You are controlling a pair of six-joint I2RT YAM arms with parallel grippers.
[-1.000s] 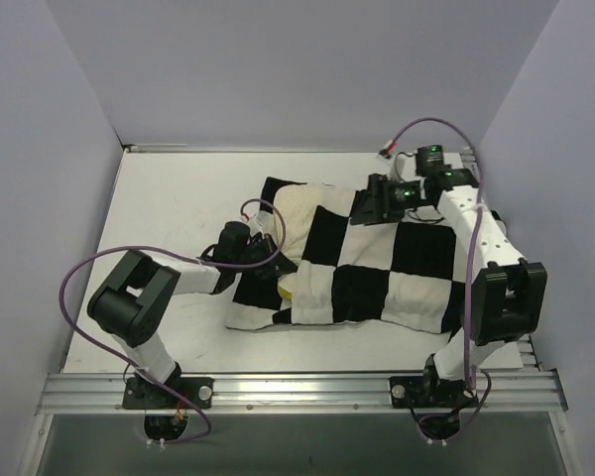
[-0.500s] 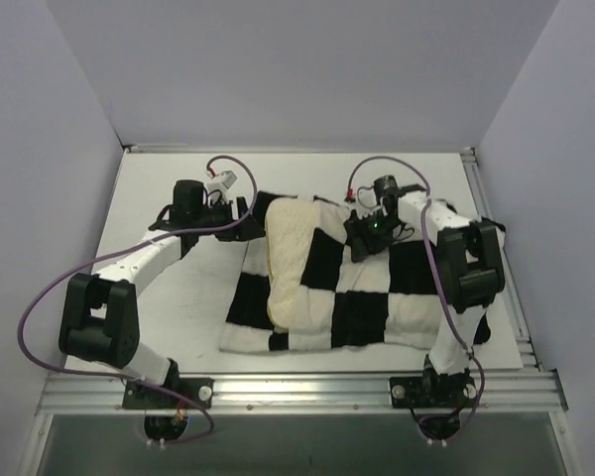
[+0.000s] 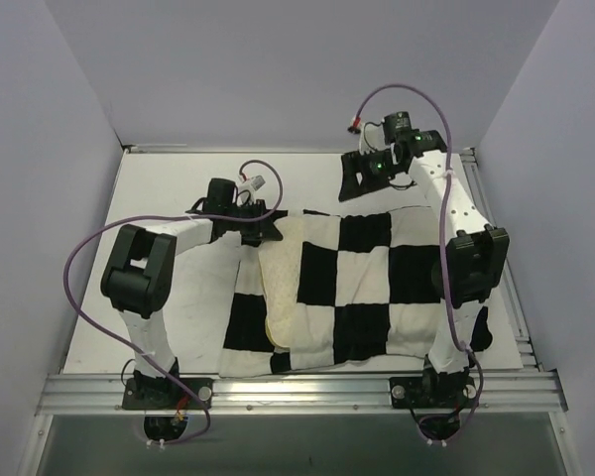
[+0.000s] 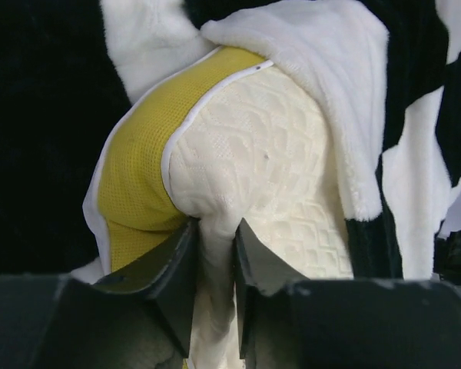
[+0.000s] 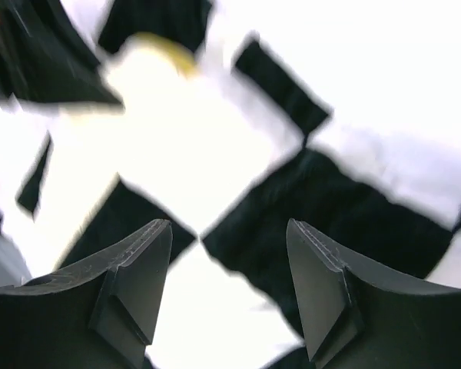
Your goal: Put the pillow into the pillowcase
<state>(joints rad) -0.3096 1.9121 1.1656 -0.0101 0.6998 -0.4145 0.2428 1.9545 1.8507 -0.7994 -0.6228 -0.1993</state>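
Cream pillow (image 4: 269, 169), mostly hidden inside pillowcase (image 3: 377, 268), sits pinched in left pincer (image 4: 215, 238); blurred right pincer (image 5: 227, 231) gapes empty

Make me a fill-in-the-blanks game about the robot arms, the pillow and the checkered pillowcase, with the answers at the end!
1. The left end effector pinches the cream pillow, whose side edge is ____.
2. The pillowcase has black and ____ squares.
3. The right end effector holds nothing and stands wide ____.
Missing words: yellow, white, open.
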